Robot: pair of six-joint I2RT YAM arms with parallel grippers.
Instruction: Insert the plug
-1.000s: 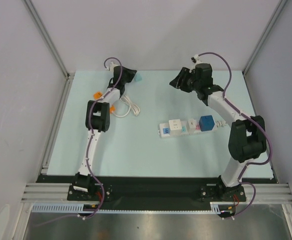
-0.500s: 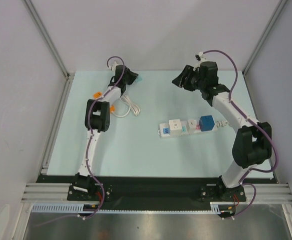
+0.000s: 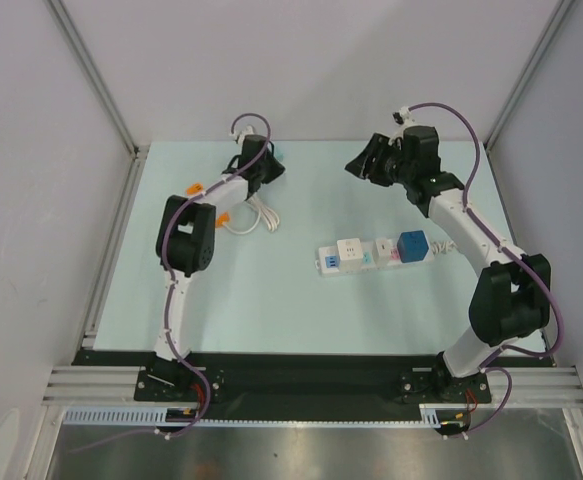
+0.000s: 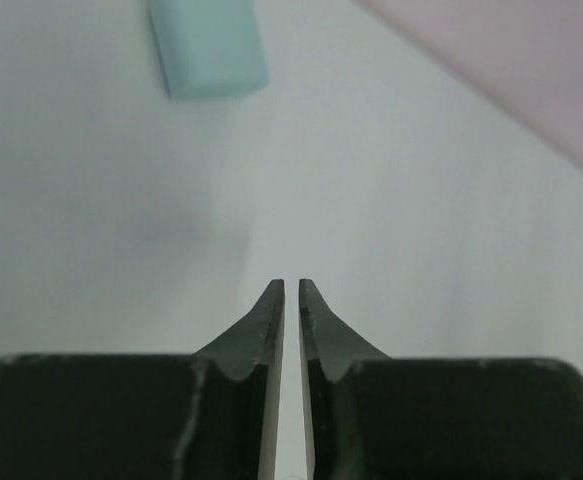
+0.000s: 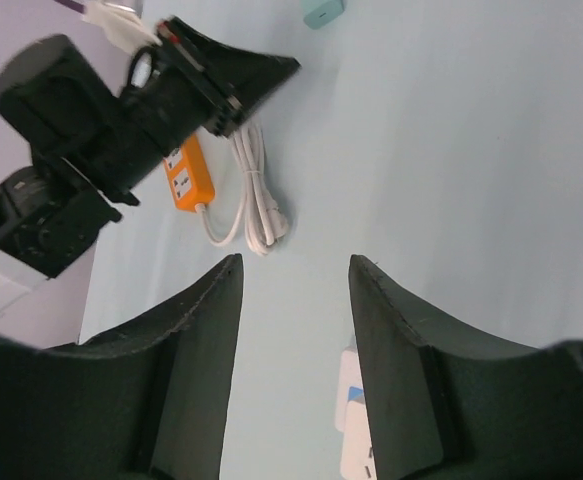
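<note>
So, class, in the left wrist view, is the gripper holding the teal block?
No, the left gripper is empty; the teal block lies apart, ahead of it.

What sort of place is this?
Likely a robotics lab test cell: left arm and right arm bolted at the edge of a pale table, metal frame posts, and a power strip.

Robot lab test cell, alu frame posts [image 3: 91, 72], plain grey walls [image 3: 301, 60], pale blue table [image 3: 301, 310], alu base rail [image 3: 101, 384]

On the pale green bench [image 3: 301, 300] lie a power strip [image 3: 371, 257] in the middle, a coiled white cable [image 3: 258, 214] at far left, and a teal block [image 4: 208, 45] beyond it.
</note>
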